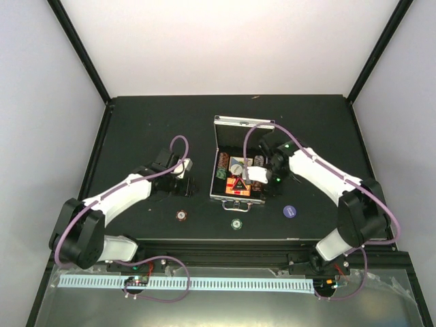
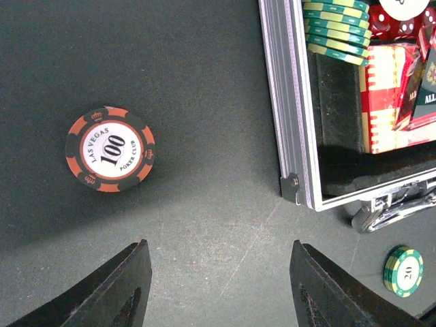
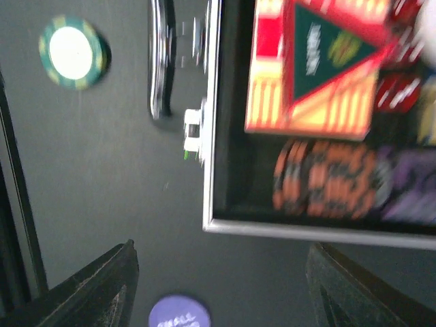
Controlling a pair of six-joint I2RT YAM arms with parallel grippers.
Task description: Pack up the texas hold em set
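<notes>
slippage is the main worry: the left gripper (image 2: 218, 244) and the right gripper (image 3: 221, 246) both hang with jaws spread and empty, while the open briefcase (image 2: 289, 102) sits mid-table with three chips outside it, the orange 100 chip (image 2: 110, 149), the green chip (image 2: 402, 271) and the purple chip (image 3: 179, 313), each lying flat on the table (image 2: 170, 54). jaws closing on so thin an edge could skid a chip away, and the right arm, working just beside the case, could nudge it.

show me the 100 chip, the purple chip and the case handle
100 chip (image 2: 110, 149), left wrist view, white centre label
purple chip (image 1: 289, 211), top external view, middle of its face
case handle (image 2: 395, 210), left wrist view, chrome bar
</notes>
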